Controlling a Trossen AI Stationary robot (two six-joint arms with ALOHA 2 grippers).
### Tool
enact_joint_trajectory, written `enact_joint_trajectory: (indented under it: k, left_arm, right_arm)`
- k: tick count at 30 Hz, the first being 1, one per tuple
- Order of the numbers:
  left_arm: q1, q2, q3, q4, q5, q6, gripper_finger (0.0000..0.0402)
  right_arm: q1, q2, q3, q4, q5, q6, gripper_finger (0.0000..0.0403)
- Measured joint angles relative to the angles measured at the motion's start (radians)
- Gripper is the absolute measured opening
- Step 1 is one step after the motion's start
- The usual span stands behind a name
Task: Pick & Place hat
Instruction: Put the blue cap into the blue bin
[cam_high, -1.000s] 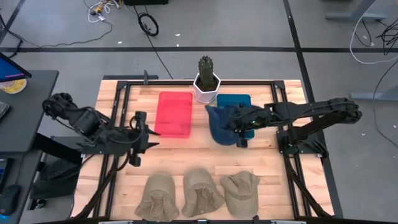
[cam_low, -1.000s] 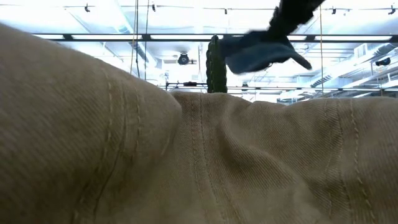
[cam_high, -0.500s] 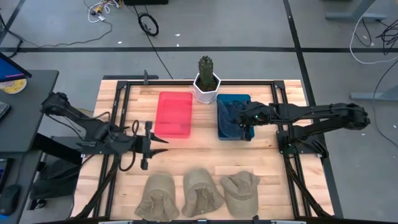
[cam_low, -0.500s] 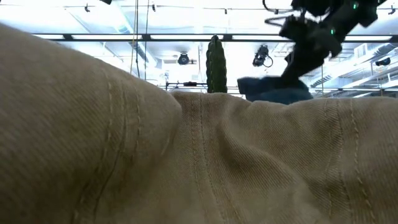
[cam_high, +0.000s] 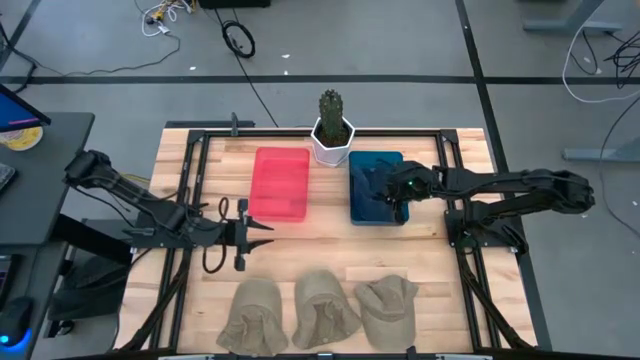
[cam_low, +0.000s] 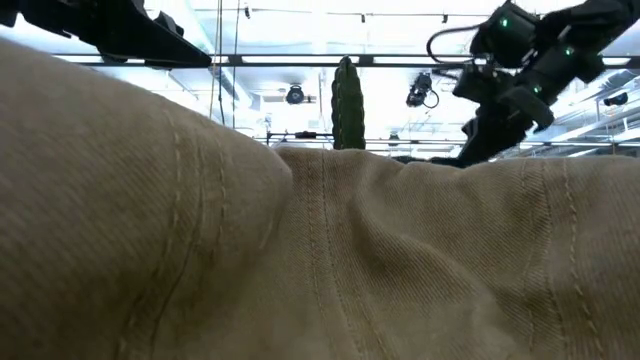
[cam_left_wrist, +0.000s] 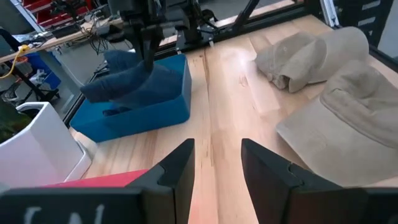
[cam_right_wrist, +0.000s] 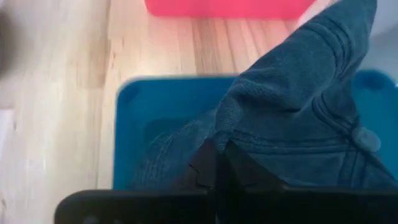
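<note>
A blue denim hat (cam_high: 376, 188) lies in the blue bin (cam_high: 390, 160) at the table's far right; its brim sticks up over one wall (cam_left_wrist: 109, 87). My right gripper (cam_high: 400, 203) stands over the bin, shut on the hat (cam_right_wrist: 292, 93). Three tan hats (cam_high: 253, 312) (cam_high: 325, 308) (cam_high: 388, 308) rest in a row along the near edge. My left gripper (cam_high: 262, 232) is open and hovers above the table's left middle, just nearer than the red bin (cam_high: 279, 183); its fingers (cam_left_wrist: 180, 171) frame bare wood. My right gripper pinches a raised fold of the denim crown (cam_right_wrist: 233, 134) between its two fingers (cam_right_wrist: 205, 165). It comes from above, pointing down (cam_left_wrist: 146, 50). The hat sits in the blue bin below the fingers, its cloth slack.
A cactus in a white pot (cam_high: 332, 130) stands at the far edge between the two bins. One tan hat (cam_low: 300, 260) fills most of the low view. Bare wood lies between the bins and the row of tan hats. Black frame rails (cam_high: 190, 190) run along both sides.
My right gripper has gone down and toward the table's right and far side, carrying the blue hat from hanging clear over the bin's left wall down into the blue bin. My left gripper has slid toward the right and a little nearer.
</note>
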Motion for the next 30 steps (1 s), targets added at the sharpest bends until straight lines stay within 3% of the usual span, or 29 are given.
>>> enact_joint_trajectory:
  k: [16, 25, 30]
  left_arm:
    - [0.0, 0.0, -0.01, 0.032, 0.0, -0.02, 0.0135]
    - [0.0, 0.0, -0.01, 0.032, 0.0, -0.001, 0.0135]
    - [0.0, 0.0, -0.01, 0.032, 0.0, -0.001, 0.0135]
  right_arm:
    - [-0.078, 0.002, -0.263, 0.36, 0.0, -0.035, 0.0005]
    - [-0.1, 0.03, -0.283, 0.384, 0.027, 0.023, 0.0008]
    - [-0.101, 0.032, -0.286, 0.424, 0.037, 0.07, 0.0034]
